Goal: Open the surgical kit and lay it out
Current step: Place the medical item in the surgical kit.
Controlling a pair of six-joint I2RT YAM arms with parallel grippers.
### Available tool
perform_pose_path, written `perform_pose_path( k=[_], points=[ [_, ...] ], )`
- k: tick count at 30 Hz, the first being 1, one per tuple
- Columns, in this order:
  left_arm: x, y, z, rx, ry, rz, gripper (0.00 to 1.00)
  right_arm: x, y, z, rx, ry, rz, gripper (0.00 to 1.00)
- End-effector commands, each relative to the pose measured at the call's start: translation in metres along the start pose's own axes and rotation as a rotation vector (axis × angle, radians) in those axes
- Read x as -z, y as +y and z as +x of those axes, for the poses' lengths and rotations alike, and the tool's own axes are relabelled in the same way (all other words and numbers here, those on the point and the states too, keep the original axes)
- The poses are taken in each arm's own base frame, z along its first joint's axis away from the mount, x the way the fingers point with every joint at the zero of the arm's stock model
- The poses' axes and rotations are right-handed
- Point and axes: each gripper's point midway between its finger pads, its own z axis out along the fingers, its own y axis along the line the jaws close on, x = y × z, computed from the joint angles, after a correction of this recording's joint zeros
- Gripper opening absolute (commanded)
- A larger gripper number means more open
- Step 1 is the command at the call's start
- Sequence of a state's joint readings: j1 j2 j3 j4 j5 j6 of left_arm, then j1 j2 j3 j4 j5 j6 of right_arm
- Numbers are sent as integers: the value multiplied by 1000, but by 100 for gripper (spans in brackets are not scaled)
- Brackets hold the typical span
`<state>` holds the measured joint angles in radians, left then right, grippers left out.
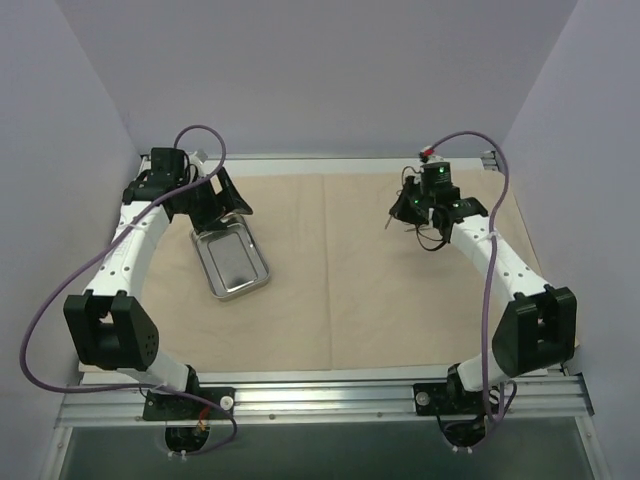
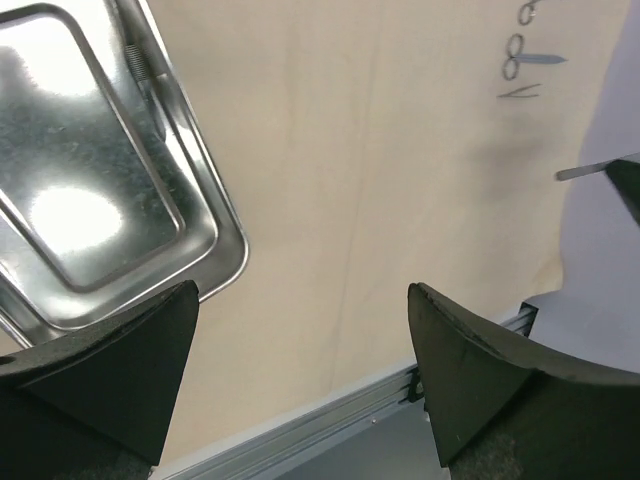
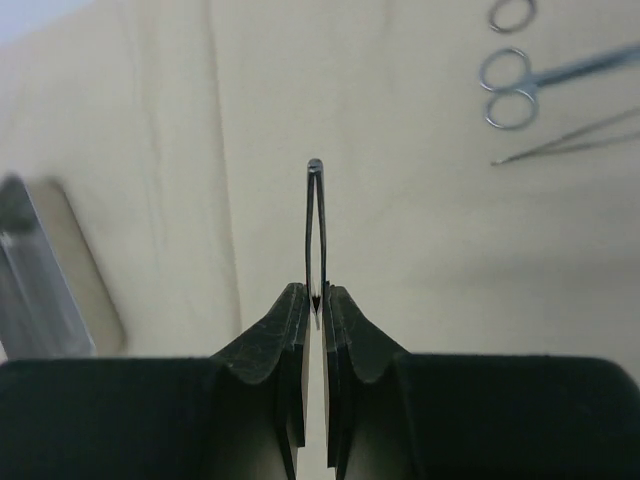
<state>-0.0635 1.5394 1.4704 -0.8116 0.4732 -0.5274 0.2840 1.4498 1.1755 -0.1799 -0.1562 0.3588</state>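
The right gripper [image 3: 315,300] has its jaws closed on a thin pair of forceps [image 3: 315,225]. They are pinched at the pointed ends, and the joined end projects forward. This gripper hangs over the far right part of the cloth wrap [image 1: 350,300] and appears to be clear of its surface.

The left gripper [image 2: 300,300] has its jaws wide apart and holds nothing. One finger overlaps a corner of the steel tray [image 2: 100,170] in the wrist view, but contact cannot be confirmed.

The tray lies open side up on the left part of the wrap, with a thin ridged-handled instrument in it. The wrap is spread flat over most of the table and shows only fold creases. Beyond the right gripper, scissors [image 3: 520,85], fine tweezers [image 3: 575,140] and the ring handle [image 3: 512,15] of a further instrument lie separately on the wrap.

Assessment: unwrapping is complete and the tray is set out, so layout is well advanced. The forceps in hand have not yet been placed, probably beside the other instruments.
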Motion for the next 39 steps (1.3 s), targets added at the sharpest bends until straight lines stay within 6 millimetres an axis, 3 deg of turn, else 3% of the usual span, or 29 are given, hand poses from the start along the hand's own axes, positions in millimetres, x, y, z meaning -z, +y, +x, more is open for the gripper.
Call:
perform_pose_path(
  k=[1,2,6,9,11,12,17,24,39],
  points=[
    [-4,23,3,-52,32,-107,94,-10,-32,-16,-682,42,115,0],
    [-7,24,3,-43,38,-104,94,-12,-49,-20,-834,28,161,0],
    [-16,25,6,-39,90,-94,95,-20,-87,-17,-1103,-21,315,0],
    [-19,27,5,-47,96,-101,95,-32,-122,3,-1201,-10,479,0],
    [-21,29,5,-42,107,-106,95,-39,-125,11,-1232,19,517,0],
    [-24,30,5,-40,114,-107,95,-42,-141,18,-1274,25,580,0],
    [-27,34,4,-39,127,-111,95,-50,-164,16,-1297,-1,708,0],
    [-40,43,-2,-4,162,-103,95,-77,-177,27,-1305,78,752,0],
    [-56,41,-15,26,193,-84,96,-84,-163,52,-1410,165,722,0]
  ],
)
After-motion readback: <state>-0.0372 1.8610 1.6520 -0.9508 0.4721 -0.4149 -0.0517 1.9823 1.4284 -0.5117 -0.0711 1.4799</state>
